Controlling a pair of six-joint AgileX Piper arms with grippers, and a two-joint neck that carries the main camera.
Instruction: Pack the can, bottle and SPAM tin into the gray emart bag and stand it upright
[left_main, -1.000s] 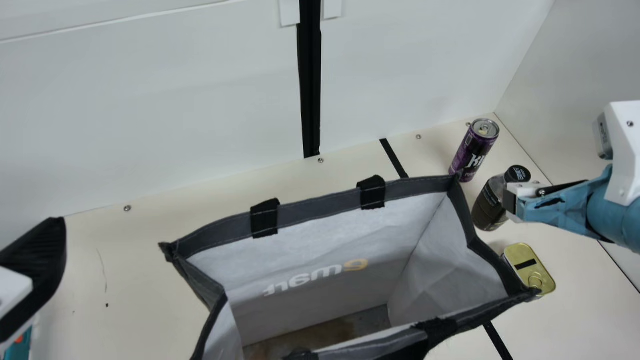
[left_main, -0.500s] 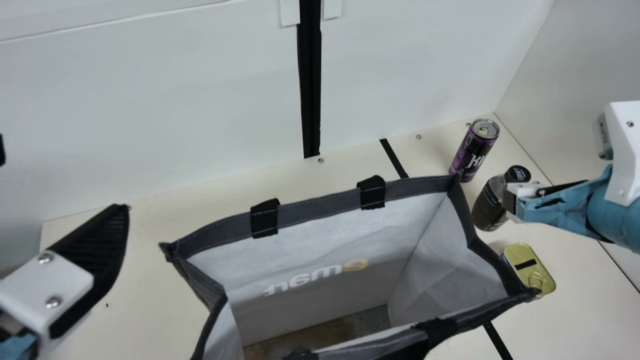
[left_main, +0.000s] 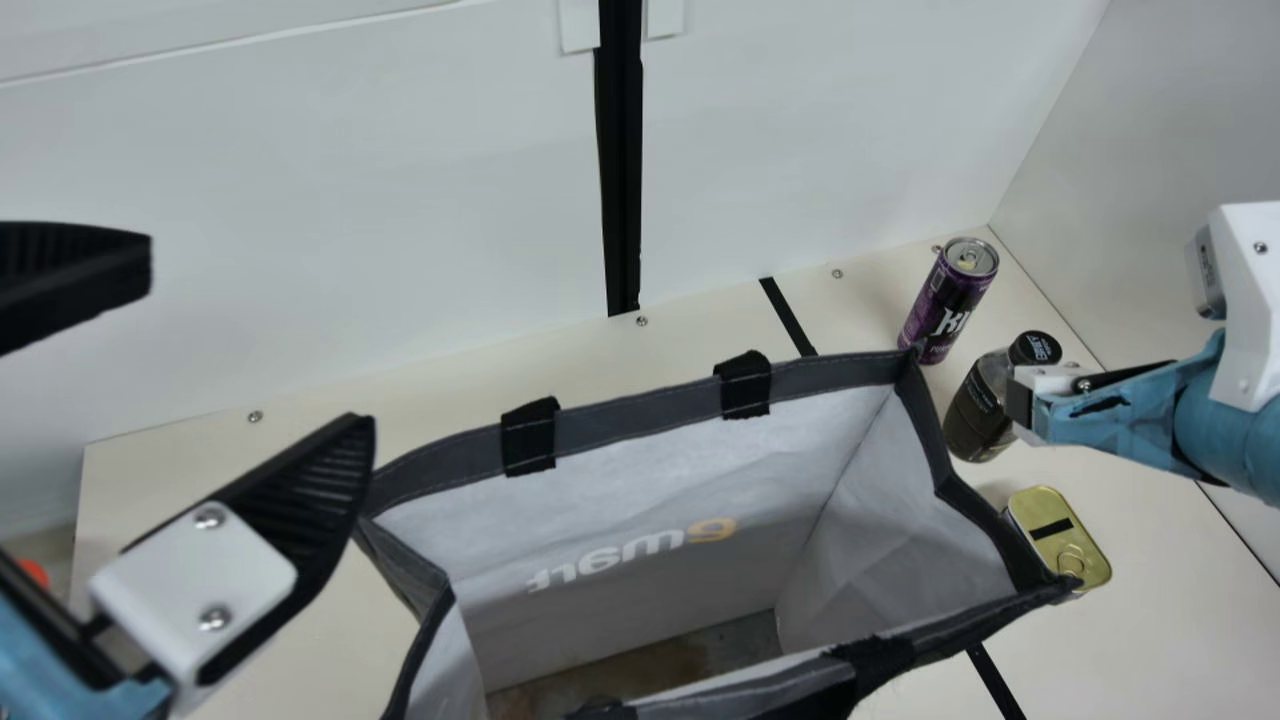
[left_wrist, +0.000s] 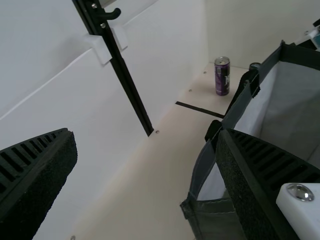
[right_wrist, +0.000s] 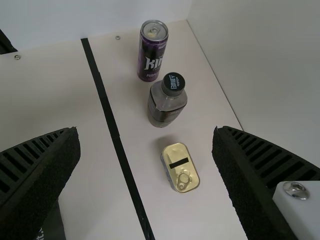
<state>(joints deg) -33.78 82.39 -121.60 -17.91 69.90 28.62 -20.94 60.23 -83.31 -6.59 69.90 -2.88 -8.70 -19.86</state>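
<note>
My left gripper stands open at the left edge of the gray emart bag, its lower finger overlapping the bag's corner in the main view. Between the fingers of the left gripper nothing is held. The bag stands upright with its mouth wide. Beyond its right side are the purple can, the dark bottle and the gold-lidded SPAM tin. My right gripper partly covers the bottle in that view. The right gripper is open above the table, also holding nothing.
White panels rise behind and to the right of the cream table. A black post stands at the back. Black tape crosses the table between the bag and the three items.
My left gripper has come in from the left edge toward the bag, and its second finger has entered the main view. The right arm, bag, can, bottle and tin have stayed put.
</note>
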